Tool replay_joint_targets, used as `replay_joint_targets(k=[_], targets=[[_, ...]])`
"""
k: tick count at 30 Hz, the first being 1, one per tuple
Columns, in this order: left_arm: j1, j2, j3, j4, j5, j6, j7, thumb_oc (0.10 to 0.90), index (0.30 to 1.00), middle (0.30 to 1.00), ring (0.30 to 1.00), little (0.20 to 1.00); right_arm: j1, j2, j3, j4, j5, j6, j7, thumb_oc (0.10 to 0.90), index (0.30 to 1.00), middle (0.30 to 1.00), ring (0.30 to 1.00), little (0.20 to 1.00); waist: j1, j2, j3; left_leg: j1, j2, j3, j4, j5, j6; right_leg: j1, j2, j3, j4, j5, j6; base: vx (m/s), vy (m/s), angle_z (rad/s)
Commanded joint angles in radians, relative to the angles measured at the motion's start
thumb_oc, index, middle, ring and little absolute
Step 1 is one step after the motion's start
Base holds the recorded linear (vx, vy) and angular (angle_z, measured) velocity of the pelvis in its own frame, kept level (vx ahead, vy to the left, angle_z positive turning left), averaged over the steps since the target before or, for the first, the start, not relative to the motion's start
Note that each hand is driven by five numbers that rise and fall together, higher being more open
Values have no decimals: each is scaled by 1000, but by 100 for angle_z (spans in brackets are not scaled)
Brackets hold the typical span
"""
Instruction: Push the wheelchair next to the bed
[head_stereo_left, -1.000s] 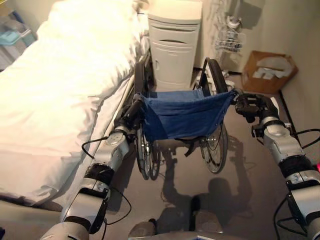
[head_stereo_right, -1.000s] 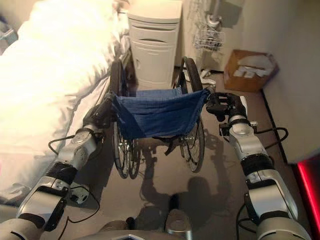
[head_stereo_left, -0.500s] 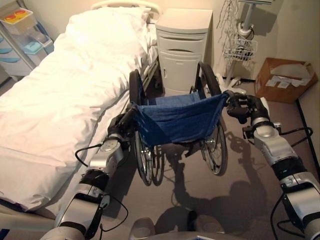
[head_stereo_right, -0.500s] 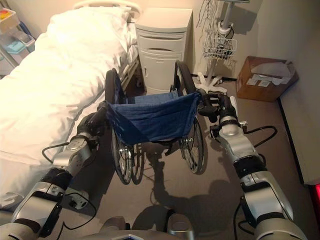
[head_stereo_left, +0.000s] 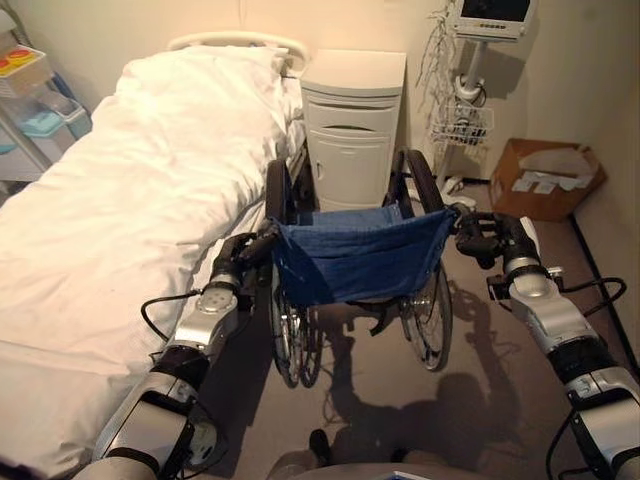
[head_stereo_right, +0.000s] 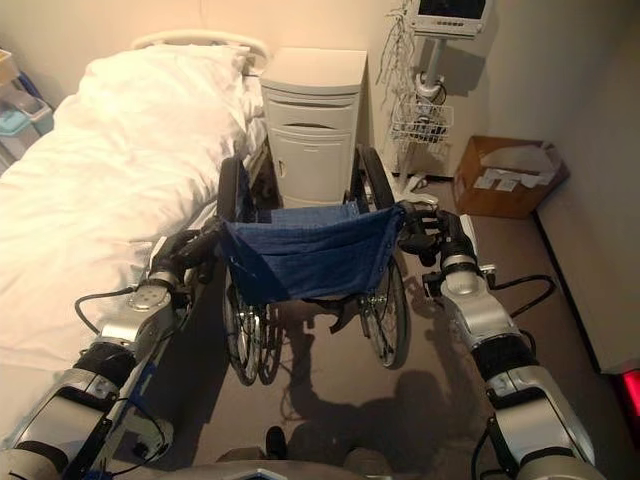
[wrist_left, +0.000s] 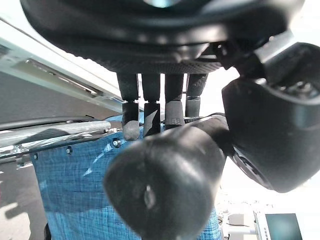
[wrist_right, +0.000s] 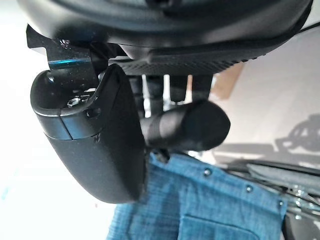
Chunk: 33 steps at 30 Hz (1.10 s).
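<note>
The wheelchair (head_stereo_left: 362, 258), with a blue cloth back and black wheels, stands beside the white bed (head_stereo_left: 120, 220), its left wheel close to the bed's side. My left hand (head_stereo_left: 238, 260) is shut on the left push handle (wrist_left: 165, 187); the left wrist view shows its fingers (wrist_left: 150, 107) curled over the black grip. At the other side my right hand (head_stereo_left: 490, 237) is shut on the right push handle (wrist_right: 187, 125), with the thumb (wrist_right: 95, 145) wrapped beside it.
A white bedside cabinet (head_stereo_left: 352, 125) stands just ahead of the wheelchair. Right of it are a monitor stand with a wire basket (head_stereo_left: 462, 125) and a cardboard box (head_stereo_left: 545, 177) on the floor. Shelves with bins (head_stereo_left: 30, 110) stand past the bed at far left. Grey floor lies open to the right.
The whole view has shifted, so the camera has moved, showing more of the wall and monitor. Both hands keep hold of the handles. The wheelchair stays beside the bed, before the cabinet.
</note>
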Motion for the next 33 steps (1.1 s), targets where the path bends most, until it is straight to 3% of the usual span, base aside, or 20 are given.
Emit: replay_joint_targets(k=[1, 5, 6, 8, 9, 11, 13, 14, 15, 16, 22, 27, 30, 33], targets=[[-134, 19, 73, -33, 24, -153, 12, 400, 300, 300, 300, 300, -39, 103, 125, -148, -13, -127, 211, 400, 300, 300, 300, 300, 52, -18, -39, 16, -52, 3, 47, -102, -45, 68, -21, 4, 49, 24, 32, 112, 105, -6], [-121, 40, 98, -22, 30, -158, 12, 400, 300, 300, 300, 300, -6, 115, 111, -184, 1, -127, 219, 400, 300, 300, 300, 300, 55, -7, -27, 36, -59, 4, 39, -106, -29, 17, -68, 12, 202, 82, 35, 80, 94, -9], [-116, 52, 108, -17, 24, -159, 8, 400, 300, 300, 300, 300, 11, 111, 102, -198, 12, -128, 225, 431, 347, 347, 347, 347, 51, -3, -21, 52, -61, 0, 32, -110, -26, -6, -72, 22, 247, 97, 34, 84, 57, -3], [-109, 65, 122, -13, 26, -157, 4, 400, 300, 300, 300, 300, 23, 112, 95, -204, 28, -133, 231, 623, 634, 634, 634, 634, 48, -1, -17, 74, -61, -1, 17, -111, -27, -19, -78, 16, 235, 108, 33, 60, -22, 3], [-106, 73, 131, -13, 28, -154, 6, 400, 300, 300, 300, 300, 27, 116, 90, -207, 28, -132, 243, 800, 900, 900, 900, 900, 45, -1, -17, 88, -59, -1, 6, -111, -31, -25, -74, 1, 187, 106, 31, 35, -84, 3], [-107, 89, 137, -9, 27, -153, 4, 400, 300, 300, 300, 300, 27, 106, 89, -215, 39, -134, 255, 800, 900, 900, 900, 900, 38, -5, -19, 101, -55, -1, -3, -117, -38, -39, -52, -12, 87, 90, 32, 17, -128, 0], [-109, 106, 139, -14, 7, -149, -3, 400, 300, 300, 300, 300, 18, 83, 81, -229, 48, -128, 256, 800, 900, 900, 900, 900, 31, -8, -15, 94, -51, -14, 8, -124, -39, -53, -30, 17, 68, 82, 36, -32, -147, -3], [-112, 106, 137, -18, 0, -142, 11, 464, 396, 396, 396, 396, 9, 77, 79, -227, 49, -134, 253, 800, 900, 900, 900, 900, 35, -13, -14, 80, -45, -11, 18, -124, -42, -31, -17, 10, 32, 56, 33, -64, -159, -1], [-107, 101, 138, -20, 5, -145, 20, 740, 811, 811, 811, 811, 4, 69, 74, -227, 53, -132, 255, 800, 900, 900, 900, 900, 37, -16, -16, 74, -43, -15, 19, -119, -46, -20, -8, 12, 16, 49, 30, -59, -170, 10], [-101, 94, 140, -29, 18, -134, 33, 800, 900, 900, 900, 900, -7, 59, 68, -222, 60, -131, 257, 800, 900, 900, 900, 900, 41, -21, -19, 68, -41, -20, 18, -115, -50, -3, 0, 9, -10, 45, 25, -21, -120, 19], [-79, 127, 164, -68, 127, -90, 68, 800, 900, 900, 900, 900, -33, 1, -6, -220, 95, -96, 235, 800, 900, 900, 900, 900, 49, -26, -44, 57, -29, -20, -20, -89, -69, 51, 34, -8, -94, 38, 4, -13, -79, 18], [-1, 173, 230, -152, 185, -93, 108, 800, 900, 900, 900, 900, 42, -23, -118, -255, 114, -123, 183, 800, 900, 900, 900, 900, 51, -24, -52, 64, -26, -29, -30, -90, -70, 65, 46, -10, -111, 32, -7, -5, -29, 12], [48, 197, 280, -198, 212, -109, 154, 800, 900, 900, 900, 900, 82, -37, -190, -264, 107, -149, 150, 800, 900, 900, 900, 900, 54, -24, -58, 72, -23, -28, -38, -91, -73, 71, 50, -16, -120, 29, -10, 2, -13, 12], [123, 214, 380, -284, 253, -218, 302, 800, 900, 900, 900, 900, 122, -70, -287, -278, 29, -210, 43, 800, 900, 900, 900, 900, 60, -27, -64, 83, -20, -29, -47, -94, -76, 80, 55, -23, -129, 25, -15, 4, -11, 12]])
